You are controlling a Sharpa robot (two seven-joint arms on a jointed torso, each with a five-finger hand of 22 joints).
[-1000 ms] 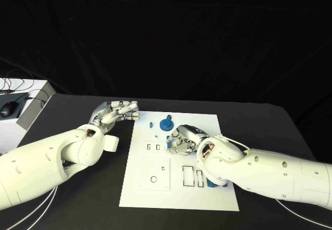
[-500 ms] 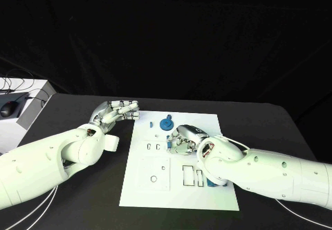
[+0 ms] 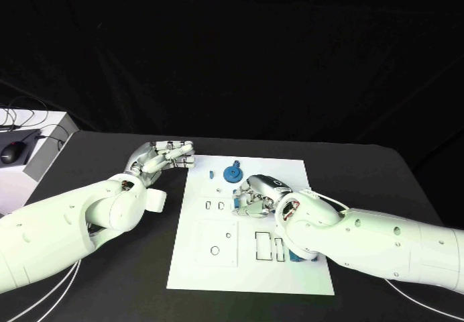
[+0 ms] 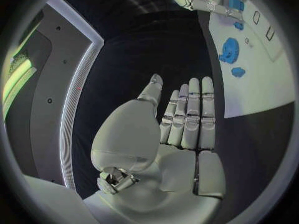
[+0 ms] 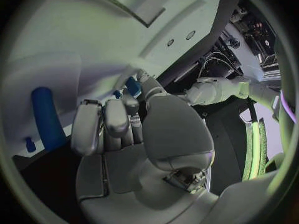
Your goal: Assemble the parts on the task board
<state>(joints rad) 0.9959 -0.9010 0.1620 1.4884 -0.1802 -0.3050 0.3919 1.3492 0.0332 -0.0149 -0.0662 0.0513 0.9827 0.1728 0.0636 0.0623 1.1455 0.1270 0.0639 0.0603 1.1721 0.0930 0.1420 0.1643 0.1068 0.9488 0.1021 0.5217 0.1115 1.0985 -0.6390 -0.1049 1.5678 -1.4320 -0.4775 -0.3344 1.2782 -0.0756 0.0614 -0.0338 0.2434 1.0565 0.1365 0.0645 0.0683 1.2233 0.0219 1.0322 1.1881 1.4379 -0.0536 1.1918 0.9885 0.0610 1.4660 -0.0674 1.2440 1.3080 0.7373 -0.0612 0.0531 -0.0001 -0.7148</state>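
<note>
A: What does the surface look like?

B: A black counter [image 3: 106, 295] stands before a black backdrop. At its far left sits a white box [image 3: 39, 144] with a dark computer mouse [image 3: 12, 153] on top.

A: And the task board?

B: The task board [image 3: 249, 272] is a white plate lying flat in the middle of the counter, with outlined rectangular recesses and small slots. A round blue part [image 3: 232, 175] shaped like a gear stands at its far end, and a smaller blue part [image 3: 211, 175] lies just left of it. A blue cylinder part [image 5: 46, 115] lies on the board beside the right robot hand.

A: The robot hands?

B: The left robot hand [image 3: 164, 155] is at the board's far left corner, over the counter; its fingers [image 4: 189, 115] lie straight and together, holding nothing. The right robot hand [image 3: 256, 196] is over the middle of the board, fingers curled down, with a small blue part [image 5: 132, 86] at its fingertips; whether it grips that part cannot be told.
</note>
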